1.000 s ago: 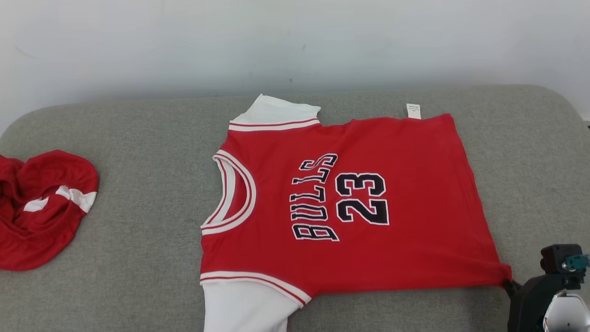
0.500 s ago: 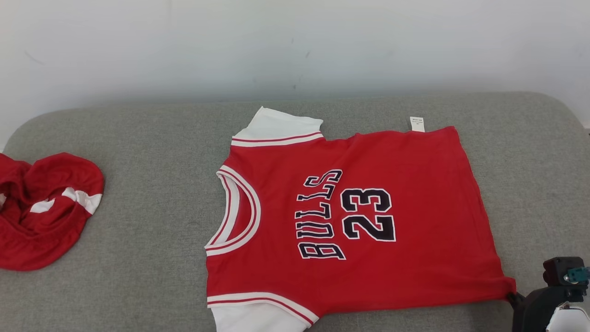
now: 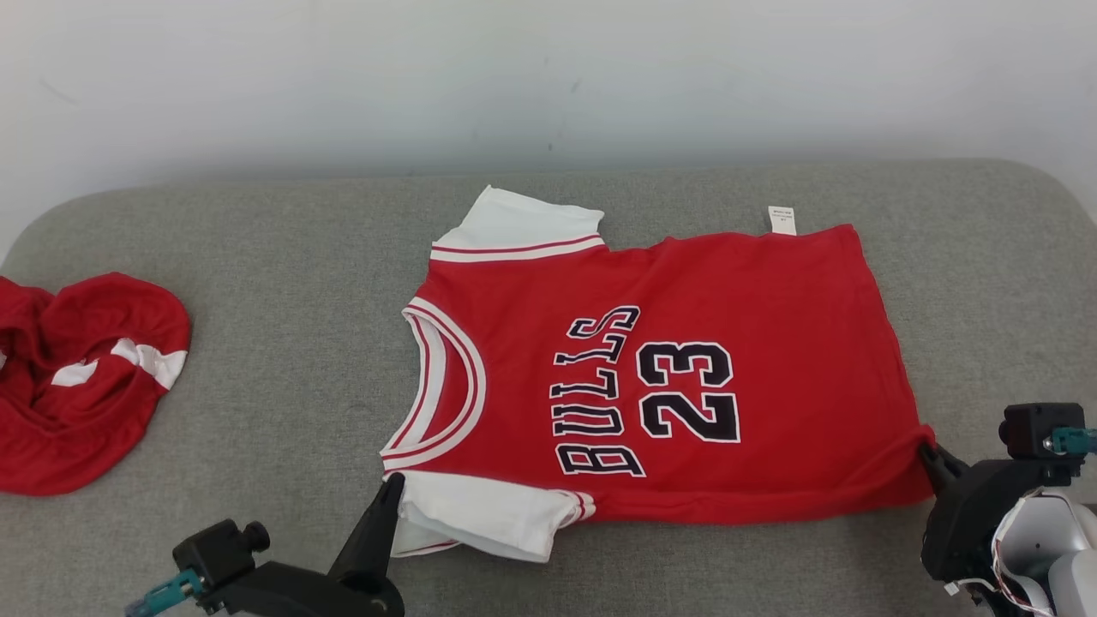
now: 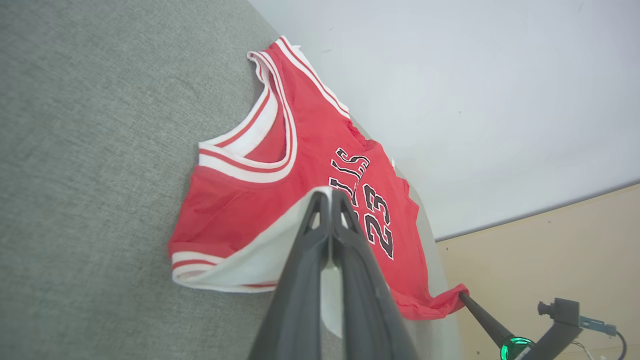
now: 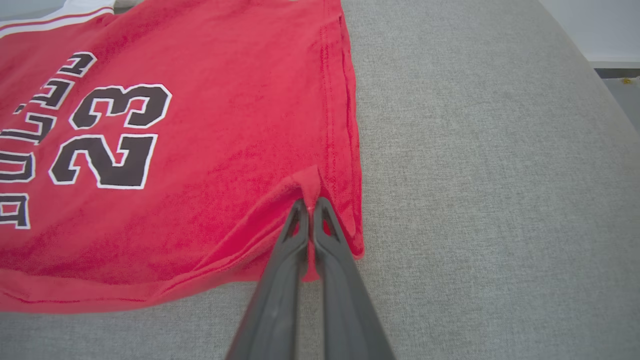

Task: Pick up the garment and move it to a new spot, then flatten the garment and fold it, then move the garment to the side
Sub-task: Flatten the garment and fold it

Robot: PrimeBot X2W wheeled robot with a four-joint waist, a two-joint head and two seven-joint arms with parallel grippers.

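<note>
We've got our left claw (image 4: 330,194) pinching the red Bulls jersey (image 3: 754,300) by its near white sleeve (image 3: 480,514), right claw (image 5: 310,204) clamped on the near-right hem corner.

the red jersey (image 3: 686,283) is lying flat on the grey cushion (image 3: 257,257), black "bulls 23" lettering facing up. its near white sleeve (image 3: 480,512) is curling, its near hem corner (image 5: 310,182) bunching.

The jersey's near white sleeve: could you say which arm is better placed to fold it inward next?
Likely left: the left pincer is shut on that sleeve; the right pincer is shut on the hem corner.
</note>
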